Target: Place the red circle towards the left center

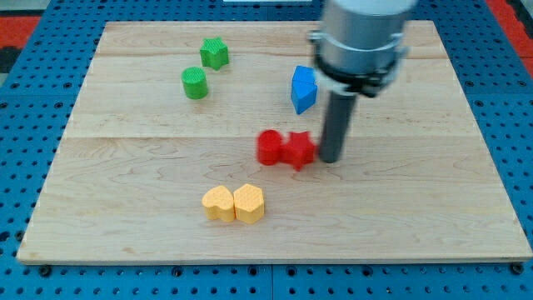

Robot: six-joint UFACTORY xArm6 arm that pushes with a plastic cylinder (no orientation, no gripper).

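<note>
The red circle [270,147] lies near the middle of the wooden board [125,192]. A red star [299,150] touches its right side. My tip [331,159] rests on the board just right of the red star, close to or touching it. The rod hangs from the arm's grey body [361,37] at the view's top.
A blue block [304,89] sits above the red pair, left of the rod. A green star [214,53] and a green circle [195,82] lie at upper left. A yellow heart and a yellow hexagon touch each other below the red circle.
</note>
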